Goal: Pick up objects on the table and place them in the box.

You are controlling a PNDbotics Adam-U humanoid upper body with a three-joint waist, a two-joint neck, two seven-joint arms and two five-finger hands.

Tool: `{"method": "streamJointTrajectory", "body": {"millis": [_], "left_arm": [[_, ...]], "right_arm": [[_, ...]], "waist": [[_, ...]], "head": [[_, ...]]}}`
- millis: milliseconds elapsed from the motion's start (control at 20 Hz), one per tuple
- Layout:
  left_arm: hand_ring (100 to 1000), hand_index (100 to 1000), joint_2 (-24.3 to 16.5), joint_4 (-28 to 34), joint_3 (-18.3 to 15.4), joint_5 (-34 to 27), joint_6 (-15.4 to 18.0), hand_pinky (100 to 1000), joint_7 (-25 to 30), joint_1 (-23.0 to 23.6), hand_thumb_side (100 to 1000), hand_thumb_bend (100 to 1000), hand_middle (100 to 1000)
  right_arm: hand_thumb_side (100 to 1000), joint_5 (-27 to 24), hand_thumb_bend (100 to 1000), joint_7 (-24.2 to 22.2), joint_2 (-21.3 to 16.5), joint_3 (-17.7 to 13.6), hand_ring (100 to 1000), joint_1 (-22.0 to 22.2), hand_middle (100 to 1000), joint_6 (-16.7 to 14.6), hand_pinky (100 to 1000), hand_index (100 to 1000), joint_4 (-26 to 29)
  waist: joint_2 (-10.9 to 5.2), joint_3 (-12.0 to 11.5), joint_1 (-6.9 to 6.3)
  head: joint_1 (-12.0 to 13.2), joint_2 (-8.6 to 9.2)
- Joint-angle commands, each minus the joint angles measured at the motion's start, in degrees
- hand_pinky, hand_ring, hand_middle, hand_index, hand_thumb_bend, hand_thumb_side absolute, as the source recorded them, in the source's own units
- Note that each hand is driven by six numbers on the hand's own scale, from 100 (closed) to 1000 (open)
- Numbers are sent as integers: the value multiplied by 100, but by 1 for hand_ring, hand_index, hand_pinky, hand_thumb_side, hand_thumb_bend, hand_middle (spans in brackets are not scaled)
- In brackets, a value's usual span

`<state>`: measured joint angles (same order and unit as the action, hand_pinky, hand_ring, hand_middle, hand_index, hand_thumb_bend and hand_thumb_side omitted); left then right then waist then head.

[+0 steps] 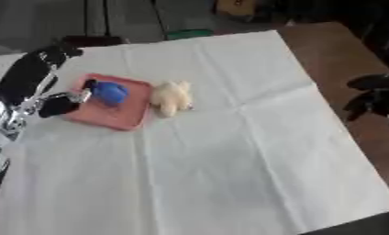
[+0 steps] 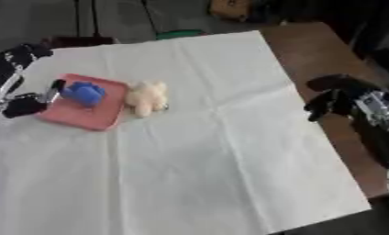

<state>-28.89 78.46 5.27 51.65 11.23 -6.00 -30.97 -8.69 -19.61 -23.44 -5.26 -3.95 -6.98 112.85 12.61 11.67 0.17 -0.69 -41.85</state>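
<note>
The robot's left arm comes in from the left edge, black with silver joints, angled down over the desk. Its left hand sits at the left rim of the flat pink box, dark fingers curled toward the box; whether they are touching or gripping the blue thing inside cannot be told. The right hand hangs over the bare wood at the right side, well apart from everything on the cloth, its black fingers bent downward and holding nothing.

The brown wooden desk is mostly covered by a large white cloth with fold creases crossing it. Beyond the far edge lies a dark floor with thin black legs or cables, a green object just off the cloth's far edge and something brownish further back.

The shallow pink rectangular box lies on the left part of the cloth, slightly askew. Touching its right edge, on the cloth outside it, lies a small cream plush toy. Inside the box, toward its upper half, rests a small rounded blue object, just beside the left hand's fingertips, with a silvery part of the hand between them.
</note>
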Motion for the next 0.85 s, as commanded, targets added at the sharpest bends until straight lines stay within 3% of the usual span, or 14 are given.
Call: {"method": "streamJointTrajectory", "body": {"millis": [50, 100, 150, 350, 500, 850], "left_arm": [[756, 878, -140, 516, -178, -465, -126, 782, 22, 69, 706, 263, 822], [756, 878, -151, 615, -193, -569, -165, 782, 59, 104, 706, 263, 822], [743, 856, -87, 833, -240, -849, -144, 716, 36, 209, 785, 181, 822], [735, 838, -27, 1691, -381, -2502, 83, 676, 223, 693, 825, 175, 819], [732, 838, -32, 2185, -531, -3318, 170, 670, 491, 982, 842, 171, 816], [714, 824, 106, 2622, -790, -4069, 105, 643, 661, 1312, 841, 180, 806]], "right_arm": [[953, -14, 100, 14, -116, -56, 615, -16, 746, -5, 524, 744, 44], [953, -14, 100, 14, -117, -56, 615, -17, 746, -5, 524, 744, 45], [953, -12, 100, 23, -116, -67, 615, -17, 746, -5, 524, 744, 44], [952, -7, 100, 33, -125, -75, 615, -36, 746, 4, 524, 744, 42], [955, -5, 100, 49, -114, -98, 614, -32, 746, 21, 524, 743, 31], [956, 6, 100, 66, -110, -112, 614, -55, 745, 43, 524, 743, 23]], "waist": [[-91, -11, 13], [-90, -12, 13], [-81, -14, 5], [-76, -103, -25], [-72, -122, -49], [-66, -181, -93]], "head": [[-31, -5], [-31, -5], [-46, -6], [-52, -22], [-85, -8], [-93, -38]]}}
